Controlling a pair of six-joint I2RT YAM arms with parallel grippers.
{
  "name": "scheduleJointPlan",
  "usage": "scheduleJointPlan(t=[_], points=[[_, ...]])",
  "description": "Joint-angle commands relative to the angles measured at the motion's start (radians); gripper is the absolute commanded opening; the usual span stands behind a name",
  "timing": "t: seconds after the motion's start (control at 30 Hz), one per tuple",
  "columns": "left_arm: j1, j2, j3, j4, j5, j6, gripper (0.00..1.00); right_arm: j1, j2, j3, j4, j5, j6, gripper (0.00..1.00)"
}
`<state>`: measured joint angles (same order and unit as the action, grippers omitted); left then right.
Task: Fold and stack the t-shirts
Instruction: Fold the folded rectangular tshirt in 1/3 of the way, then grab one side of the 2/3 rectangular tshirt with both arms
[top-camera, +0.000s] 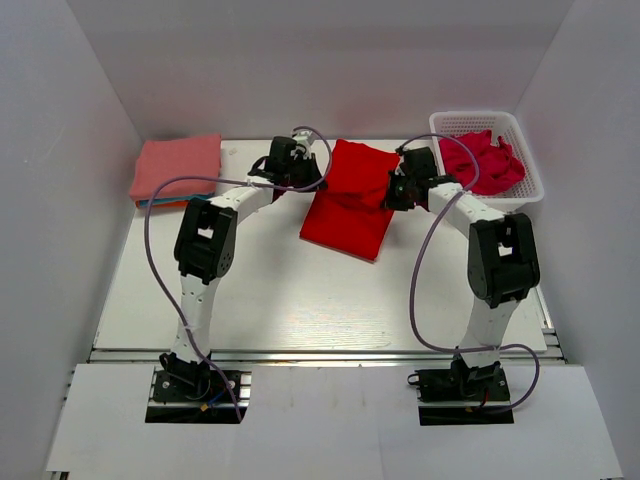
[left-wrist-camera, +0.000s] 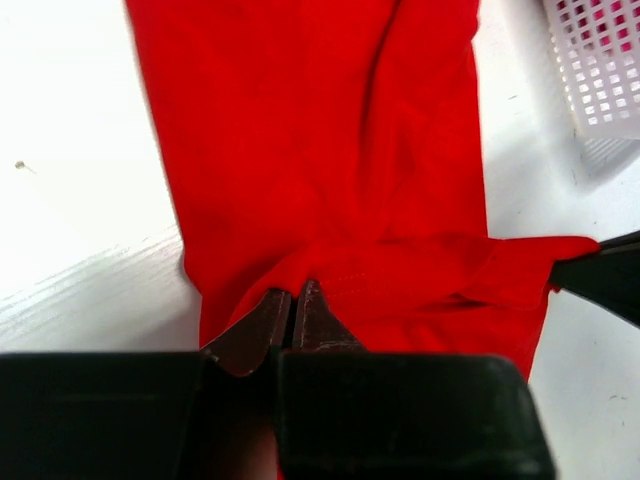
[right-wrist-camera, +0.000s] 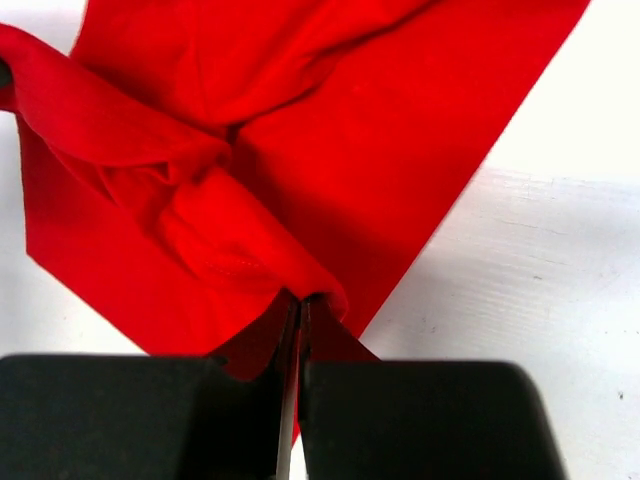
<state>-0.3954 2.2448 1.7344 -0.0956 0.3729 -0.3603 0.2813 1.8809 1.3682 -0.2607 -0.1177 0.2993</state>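
Left gripper (left-wrist-camera: 293, 298) is closed tight on one edge of the red t-shirt (left-wrist-camera: 330, 150), and right gripper (right-wrist-camera: 300, 303) is clamped on the opposite edge. We note the cloth bunched between them, the rest lying to the near and far sides of both on the table (top-camera: 300, 300).

A robotics lab test cell is indicated: a white table (top-camera: 300, 300) is enclosed by plain white panels (top-camera: 60, 150), and a left arm (top-camera: 205, 245) and right arm (top-camera: 500, 260) are bolted at its near edge on black base plates (top-camera: 232, 405), with purple cables (top-camera: 150, 250) looped alongside.
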Motion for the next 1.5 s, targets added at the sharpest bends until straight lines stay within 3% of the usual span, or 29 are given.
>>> scheduleJointPlan(t=[0.0,0.03,0.07,0.1,0.13,0.23,0.3,0.33,0.37,0.4,0.53,0.73,0.9,1.17,1.27,1.4,1.47], points=[[0.015,-0.011,0.039,0.004,0.027,0.012,0.10,-0.017,0.032,0.060,0.020,-0.014,0.009,0.00],[0.015,-0.002,0.039,0.004,0.027,0.012,0.14,-0.016,0.044,0.065,0.017,-0.026,0.012,0.00],[0.015,0.009,0.039,0.026,0.041,0.012,0.26,-0.019,0.053,0.069,0.020,-0.028,0.018,0.00],[0.015,0.018,0.050,0.036,0.041,0.012,0.28,-0.030,0.070,0.084,0.018,-0.025,0.023,0.00],[0.015,0.030,0.059,0.045,0.041,-0.005,0.30,-0.034,0.093,0.098,0.021,-0.019,0.058,0.06],[0.046,0.100,0.166,0.101,0.081,-0.101,0.54,-0.077,0.148,0.175,0.037,-0.022,0.153,0.17],[0.082,0.156,0.226,0.146,0.106,-0.172,0.74,-0.100,0.191,0.216,0.049,-0.029,0.214,0.33],[0.095,0.173,0.290,0.167,0.127,-0.234,0.86,-0.120,0.199,0.288,0.051,-0.063,0.236,0.54],[0.105,0.185,0.316,0.207,0.139,-0.252,1.00,-0.135,0.211,0.305,0.055,-0.086,0.260,0.64],[0.118,0.196,0.339,0.208,0.139,-0.268,1.00,-0.142,0.213,0.318,0.060,-0.103,0.265,0.74],[0.118,0.170,0.332,0.208,0.139,-0.256,1.00,-0.139,0.158,0.290,0.093,-0.183,0.213,0.90],[0.115,-0.010,0.061,0.166,0.170,-0.100,1.00,-0.120,0.064,0.152,0.106,-0.315,0.101,0.90],[0.081,-0.176,-0.120,-0.071,0.087,0.099,1.00,-0.088,-0.069,-0.018,0.066,-0.263,0.072,0.90],[0.050,-0.367,-0.517,-0.084,0.017,0.146,1.00,-0.039,-0.198,-0.333,0.090,-0.315,0.115,0.90],[0.040,-0.358,-0.547,-0.072,0.029,0.118,1.00,-0.025,-0.186,-0.391,0.106,-0.349,0.126,0.90],[0.030,-0.338,-0.556,-0.044,0.011,0.107,0.88,-0.008,-0.143,-0.414,0.136,-0.350,0.136,0.90],[0.030,-0.320,-0.556,-0.020,0.011,0.098,0.88,-0.007,-0.131,-0.425,0.159,-0.346,0.156,0.90]])
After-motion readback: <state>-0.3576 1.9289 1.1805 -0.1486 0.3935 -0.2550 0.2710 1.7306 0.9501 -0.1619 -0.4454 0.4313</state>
